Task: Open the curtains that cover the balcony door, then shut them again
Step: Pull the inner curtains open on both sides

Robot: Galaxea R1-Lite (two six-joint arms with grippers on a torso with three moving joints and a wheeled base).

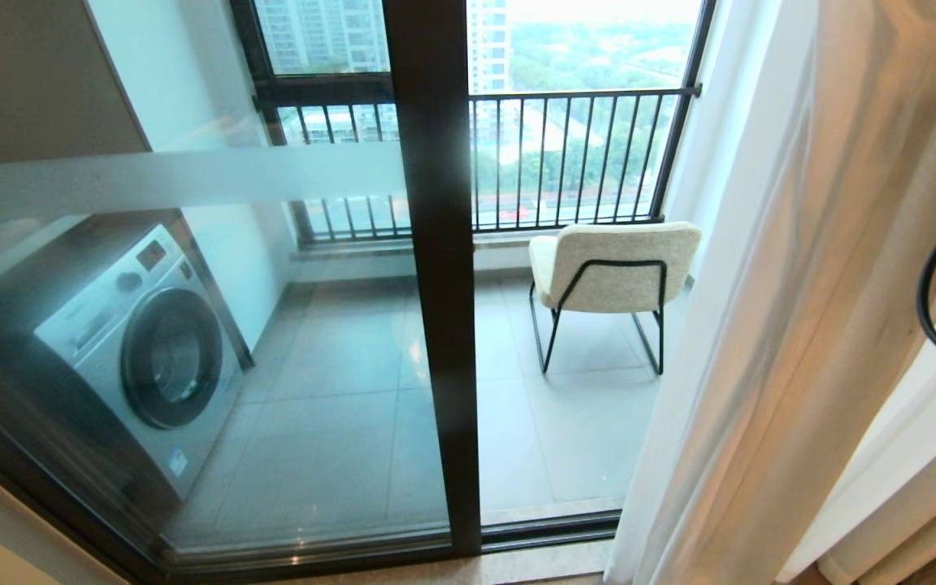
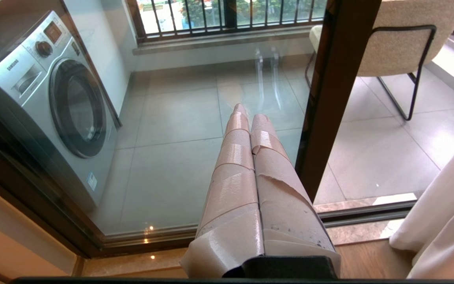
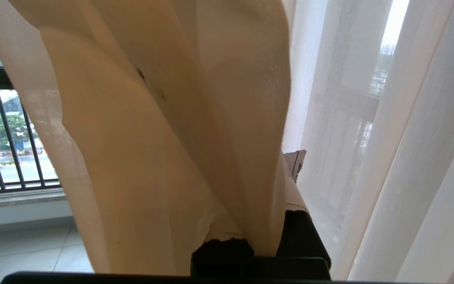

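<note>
Right pincer [image 3: 250,221] clamped on curtains [image 1: 760,325], bunched at three o'clock of bared balcony door [image 1: 431,284]; left pincer [image 2: 246,118] shut, empty; opening done, closing left.

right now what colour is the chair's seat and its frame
Cream, nubbly fabric seat on a thin black metal frame: the chair shows best in the head view, on the balcony.

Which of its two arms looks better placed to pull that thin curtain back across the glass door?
The right. Its gripper is shut on a fold of the sheer curtain. The left gripper is shut on nothing, pointing at the balcony door, apart from the fabric.
</note>
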